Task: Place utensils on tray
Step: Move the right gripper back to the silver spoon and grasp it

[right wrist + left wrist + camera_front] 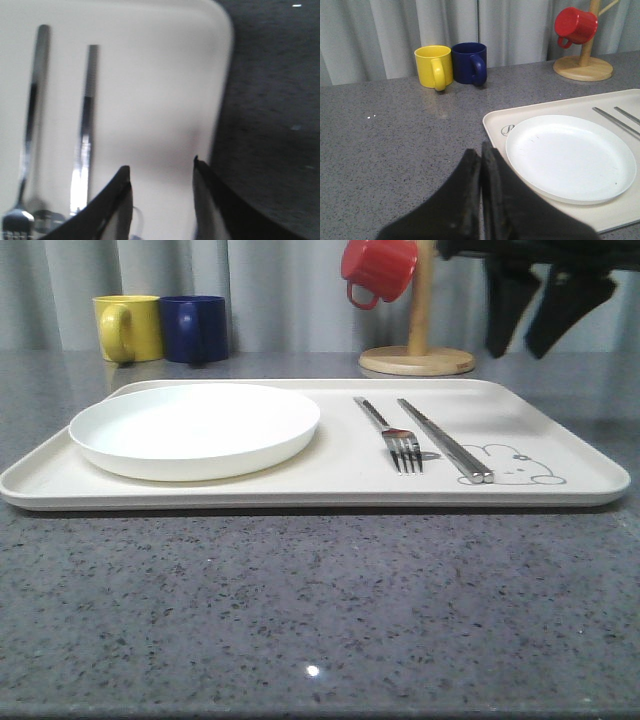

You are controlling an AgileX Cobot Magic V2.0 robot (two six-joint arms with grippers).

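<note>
The tray [560, 445] sat flat on the grey desk [300, 610], and the fork [392, 435] lay on its right half, tines toward the camera. Just beside it on the right, the chopsticks [445, 440] lay side by side, their near ends touching the rabbit drawing [520, 468]. On the left half rested the white plate [195, 428], bare. No spoon could be made out with certainty on the tray.

The left tool [481, 150] hung over the desk near the tray's corner, its 2 fingers pressed together, gripping nothing. The right tool [160, 172] hovered above the tray's right edge, fingers spread apart, nothing between them, the fork and chopsticks off to one side.

Behind the tray stood a yellow mug [128, 327] and a blue mug [195, 328], touching, and a red mug [378, 268] hung on the wooden stand [418, 358].
</note>
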